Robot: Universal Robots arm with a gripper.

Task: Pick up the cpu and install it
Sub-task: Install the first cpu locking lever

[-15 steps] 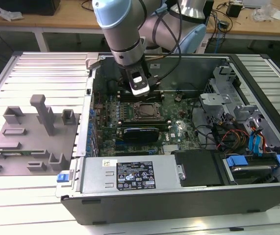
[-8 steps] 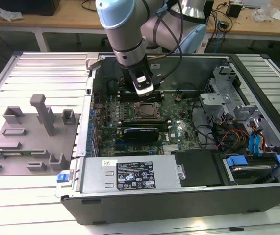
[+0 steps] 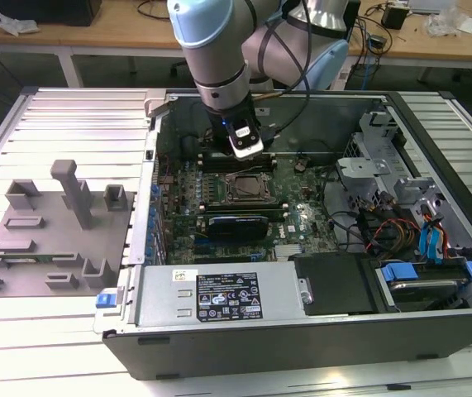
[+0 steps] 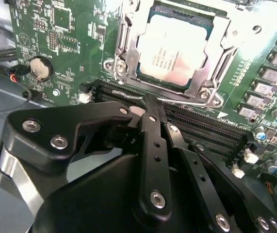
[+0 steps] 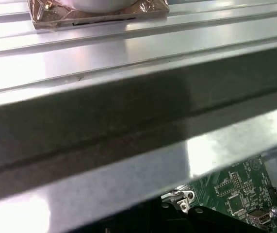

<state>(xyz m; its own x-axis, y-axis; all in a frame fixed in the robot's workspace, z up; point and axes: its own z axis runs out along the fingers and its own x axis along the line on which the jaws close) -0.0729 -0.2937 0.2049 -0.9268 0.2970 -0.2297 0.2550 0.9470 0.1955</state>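
My black hand (image 4: 150,104) is right up close, with the cpu (image 4: 174,48) just past its tips.

In the second wrist view my fingers (image 4: 153,131) look pressed together, with nothing between them. They point down at the long black memory slots (image 4: 201,128), just beside the socket (image 4: 170,51). The cpu already lies flat inside the socket, its shiny top facing up and the metal frame (image 4: 123,43) around it. So I think the putting-in part is mostly done, and I am working the socket's metal lever to lock the cpu down. In the exterior view my hand (image 3: 246,147) hangs over the green motherboard (image 3: 244,203) inside the open computer case (image 3: 318,331), which sits on the bench (image 3: 70,116). The grey fixture blocks (image 3: 54,231) are well apart, toward the exterior view's left. Any next move would need a soft, straight path so I don't bump the frame.
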